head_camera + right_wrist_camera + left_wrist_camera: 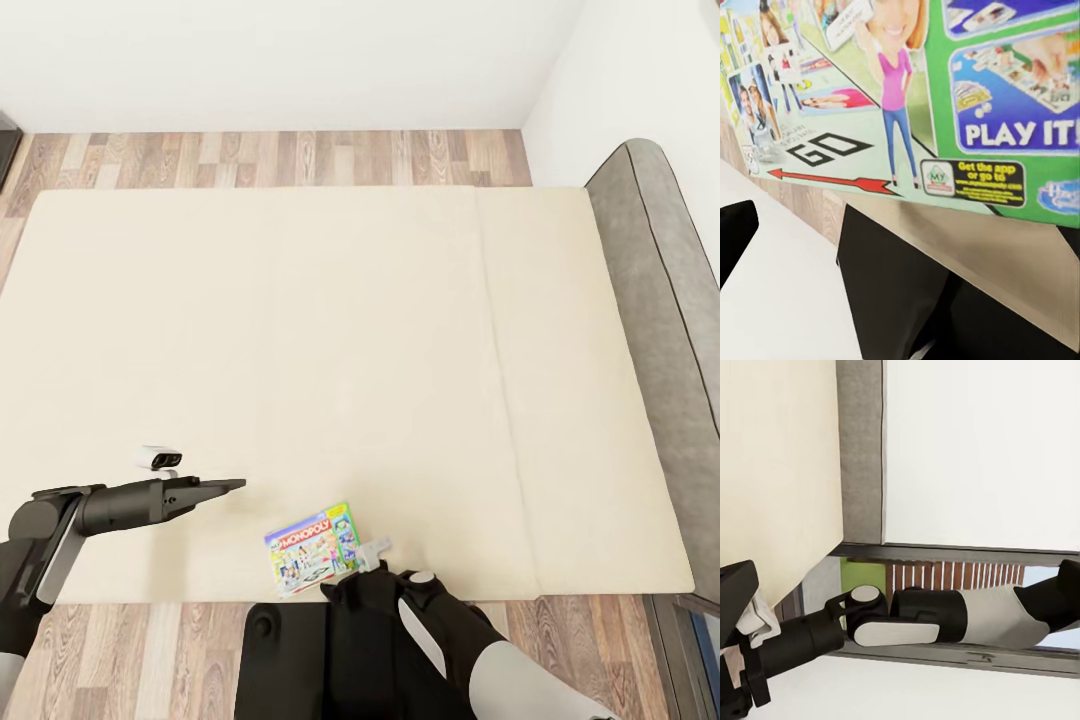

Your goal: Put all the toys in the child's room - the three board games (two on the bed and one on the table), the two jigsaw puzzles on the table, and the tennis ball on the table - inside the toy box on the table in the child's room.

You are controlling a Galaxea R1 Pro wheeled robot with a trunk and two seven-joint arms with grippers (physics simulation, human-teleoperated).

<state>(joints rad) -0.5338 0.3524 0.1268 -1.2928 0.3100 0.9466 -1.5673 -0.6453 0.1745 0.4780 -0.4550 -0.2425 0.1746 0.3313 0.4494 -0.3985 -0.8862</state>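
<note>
A Monopoly board game [312,548], green and white with a red banner, lies flat on the beige bed [350,330] at its near edge. My right gripper [374,551] sits at the box's right side, touching or nearly touching it. In the right wrist view the box's printed lid [945,97] is very close, just beyond the dark fingers [731,232], which stand apart with nothing between them. My left gripper [236,485] hovers over the mattress to the left of the box, pointing right and holding nothing. One of its fingers [735,592] shows at the picture's edge.
The grey headboard [660,300] runs along the bed's right side, against a white wall. Wood-plank floor [280,158] lies beyond the far edge and along the near edge. My right forearm [945,619] crosses the left wrist view.
</note>
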